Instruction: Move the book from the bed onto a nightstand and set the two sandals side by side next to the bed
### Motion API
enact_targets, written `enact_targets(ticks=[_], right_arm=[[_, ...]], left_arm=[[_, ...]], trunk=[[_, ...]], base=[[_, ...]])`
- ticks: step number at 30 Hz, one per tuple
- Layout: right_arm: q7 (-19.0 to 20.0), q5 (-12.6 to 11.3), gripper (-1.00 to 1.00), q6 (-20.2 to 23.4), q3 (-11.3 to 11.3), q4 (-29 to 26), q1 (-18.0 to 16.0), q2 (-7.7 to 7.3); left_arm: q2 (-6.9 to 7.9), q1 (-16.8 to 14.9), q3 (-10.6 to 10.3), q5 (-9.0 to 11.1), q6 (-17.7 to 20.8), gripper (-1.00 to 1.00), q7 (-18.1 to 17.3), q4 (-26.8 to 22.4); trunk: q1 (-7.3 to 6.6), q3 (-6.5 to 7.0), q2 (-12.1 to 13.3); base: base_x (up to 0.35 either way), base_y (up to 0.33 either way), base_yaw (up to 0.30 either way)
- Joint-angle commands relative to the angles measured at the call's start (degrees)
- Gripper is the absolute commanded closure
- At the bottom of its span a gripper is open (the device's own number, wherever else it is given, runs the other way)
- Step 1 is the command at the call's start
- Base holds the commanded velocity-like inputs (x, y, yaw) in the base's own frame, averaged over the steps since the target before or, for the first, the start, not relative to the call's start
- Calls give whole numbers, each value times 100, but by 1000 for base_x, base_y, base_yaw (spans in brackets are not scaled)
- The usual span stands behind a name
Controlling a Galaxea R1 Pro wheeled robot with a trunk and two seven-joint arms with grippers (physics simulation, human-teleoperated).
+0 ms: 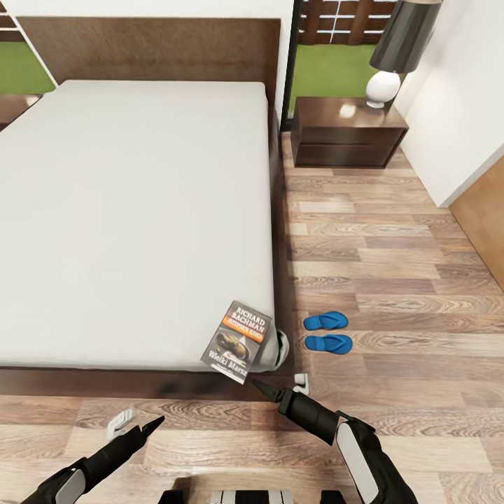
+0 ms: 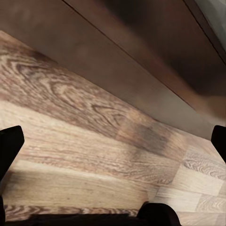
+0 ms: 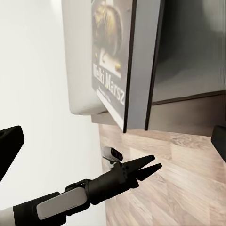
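Wood-plank floor (image 1: 392, 266) in light brown filled the bottom of the head view, where the black left end effector (image 1: 150, 424) hung at lower left, fingers spread open, and the black right end effector (image 1: 262, 386) at lower centre pointed at the bed's corner, also spread open. Just above it, the dark paperback book (image 1: 238, 341) with white "RICHARD BACHMAN" lettering overhung the corner of the light-grey mattress of the dark-framed bed (image 1: 133, 210). Right of it, two bright-blue flip-flop sandals (image 1: 327, 332) lay side by side on the floor. At upper right stood a dark reddish-brown nightstand (image 1: 346, 133) bearing a white-based lamp (image 1: 393, 56).
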Motion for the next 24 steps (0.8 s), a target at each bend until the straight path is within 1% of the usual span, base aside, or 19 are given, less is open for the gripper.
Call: enact_targets(ticks=[1,6,18,24], right_arm=[[0,-37,-100,42,-4,1,-4,2],[0,-37,-100,42,-4,0,-4,2],[0,-37,-100,42,-4,2,-6,2],[0,-37,-100,42,-4,0,-4,2]], left_arm=[[1,-2,1,52,60,-100,-21,1],[1,-2,1,52,60,-100,-22,2],[1,-2,1,52,60,-100,-29,3],[1,-2,1,52,60,-100,-28,3]], trunk=[[22,-21,-43],[132,-111,-243],[132,-111,-243],[132,-111,-243]], base=[[0,0,0],[0,0,0],[1,2,0],[68,106,0]])
